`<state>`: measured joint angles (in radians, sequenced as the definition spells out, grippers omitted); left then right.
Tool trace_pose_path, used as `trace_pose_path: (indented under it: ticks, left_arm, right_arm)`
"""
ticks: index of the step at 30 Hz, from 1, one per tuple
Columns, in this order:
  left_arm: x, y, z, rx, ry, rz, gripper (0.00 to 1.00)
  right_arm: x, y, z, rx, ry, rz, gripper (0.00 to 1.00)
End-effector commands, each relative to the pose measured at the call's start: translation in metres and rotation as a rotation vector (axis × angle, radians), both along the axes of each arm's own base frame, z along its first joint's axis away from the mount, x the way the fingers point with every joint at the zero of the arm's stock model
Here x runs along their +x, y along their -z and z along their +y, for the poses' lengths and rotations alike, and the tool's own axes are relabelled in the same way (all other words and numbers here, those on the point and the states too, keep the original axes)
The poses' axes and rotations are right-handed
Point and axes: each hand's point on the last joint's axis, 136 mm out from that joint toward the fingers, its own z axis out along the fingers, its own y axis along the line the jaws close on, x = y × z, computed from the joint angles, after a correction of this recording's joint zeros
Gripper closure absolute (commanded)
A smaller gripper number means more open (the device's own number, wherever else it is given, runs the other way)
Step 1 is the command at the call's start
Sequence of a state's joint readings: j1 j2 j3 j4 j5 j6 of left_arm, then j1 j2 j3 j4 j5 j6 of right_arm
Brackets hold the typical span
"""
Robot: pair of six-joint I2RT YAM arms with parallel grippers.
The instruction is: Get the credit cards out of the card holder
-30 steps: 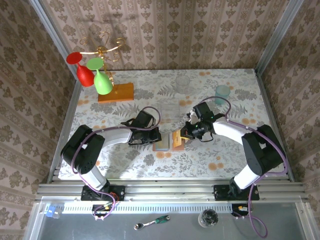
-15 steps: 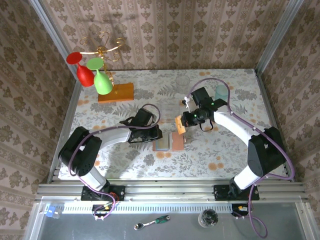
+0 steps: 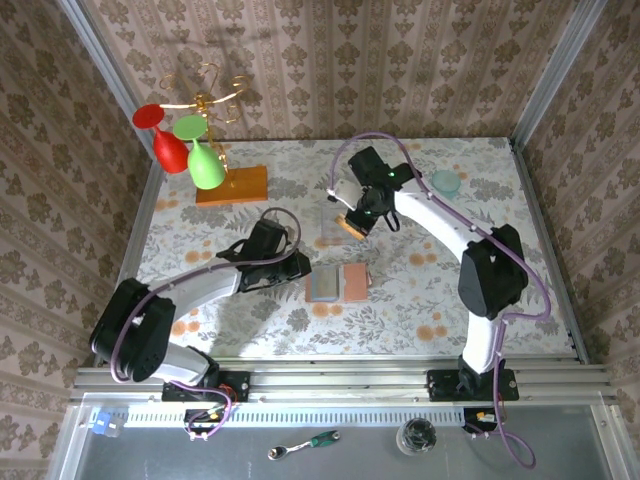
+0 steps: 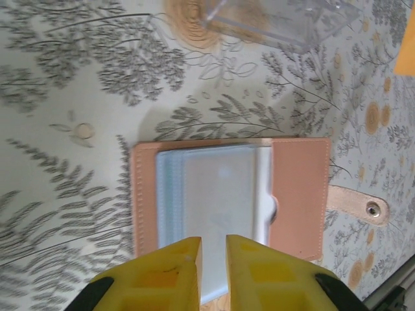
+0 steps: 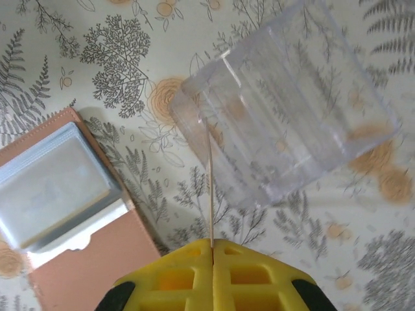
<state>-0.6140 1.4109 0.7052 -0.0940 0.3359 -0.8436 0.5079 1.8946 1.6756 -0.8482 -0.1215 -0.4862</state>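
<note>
The card holder [image 3: 337,283] lies open on the table, brown leather with grey-blue pockets [image 4: 220,194]. My left gripper [image 3: 298,270] is at its left edge. In the left wrist view its yellow fingertips [image 4: 213,249] stand a narrow gap apart over the pockets' near edge, gripping nothing. My right gripper [image 3: 354,221] is shut on an orange-tan credit card [image 3: 349,228]. The right wrist view shows this card edge-on [image 5: 211,188], and its far end reaches the near corner of a clear plastic box [image 5: 292,110]. The holder [image 5: 65,194] lies below and left of it.
The clear box [image 3: 338,222] sits just behind the holder. At the back left, a stand with red and green glasses [image 3: 185,145] rises from an orange wooden slab [image 3: 232,185]. A clear glass [image 3: 365,160] and a teal cup [image 3: 445,181] stand at the back.
My right gripper has carried the orange-tan card away from the holder, back and left to the clear box. My left gripper's fingers have parted slightly and drawn a little left.
</note>
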Motion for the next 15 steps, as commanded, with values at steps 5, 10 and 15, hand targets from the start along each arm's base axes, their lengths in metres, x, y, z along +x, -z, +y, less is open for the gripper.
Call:
trace_pose_path:
  ticks: [5,10,15]
  left_arm:
    - [-0.005,0.001,0.027,0.018,-0.047,-0.003,0.81]
    - [-0.005,0.0,0.033,-0.005,-0.066,0.001,0.8]
    - [-0.004,0.002,0.036,-0.014,-0.076,0.005,0.8]
  right_arm:
    - [0.016,0.004,0.004,-0.166,-0.234,-0.033,1.0]
    - [0.026,0.014,0.012,-0.19,-0.293,-0.012,1.0]
    - [0.027,0.029,0.017,-0.213,-0.357,0.058,1.0]
